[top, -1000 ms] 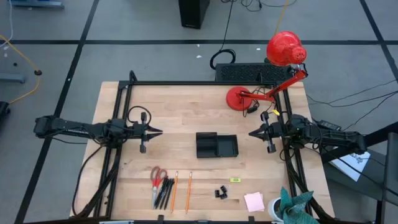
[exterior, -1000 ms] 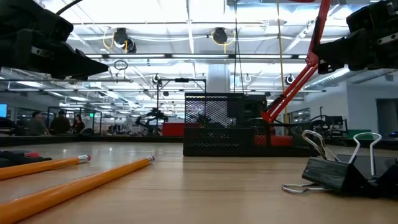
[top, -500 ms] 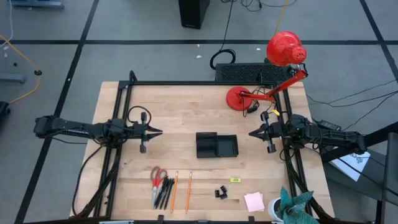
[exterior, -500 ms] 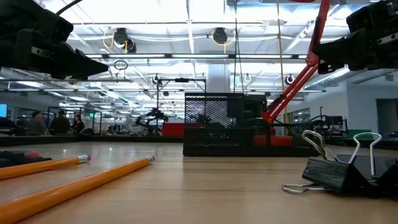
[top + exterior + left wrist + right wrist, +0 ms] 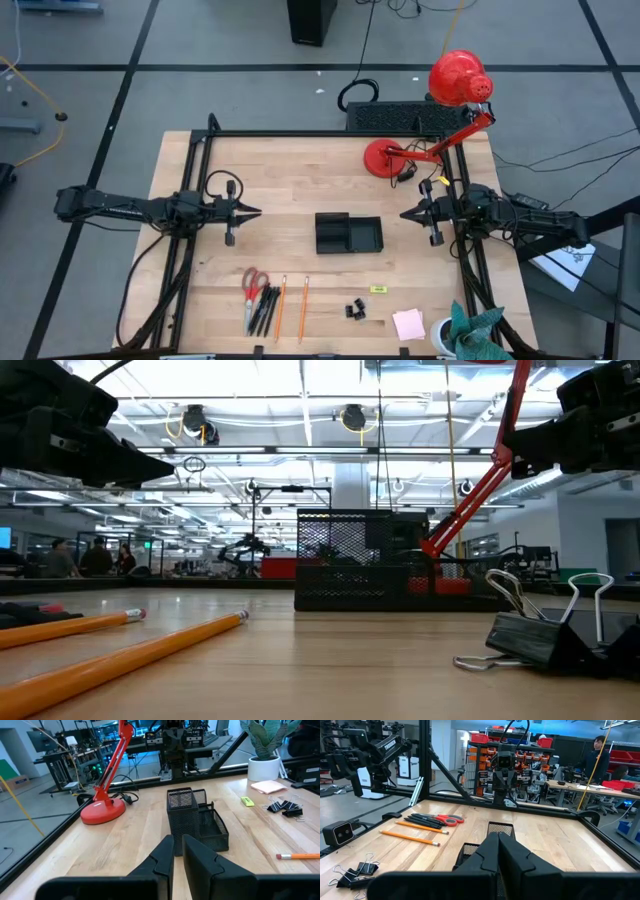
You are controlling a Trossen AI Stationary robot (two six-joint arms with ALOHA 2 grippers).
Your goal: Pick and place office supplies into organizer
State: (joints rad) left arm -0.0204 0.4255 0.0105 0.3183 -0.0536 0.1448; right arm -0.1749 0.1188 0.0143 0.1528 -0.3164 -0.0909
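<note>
Holding both arms level, I am keeping the left gripper (image 5: 243, 211) slightly open and the right gripper (image 5: 405, 214) closed, both empty beside the black mesh organizer (image 5: 348, 233). Two stiff, light orange wooden pencils (image 5: 292, 304) are lying near the front edge; I am judging mid-shaft best.
</note>
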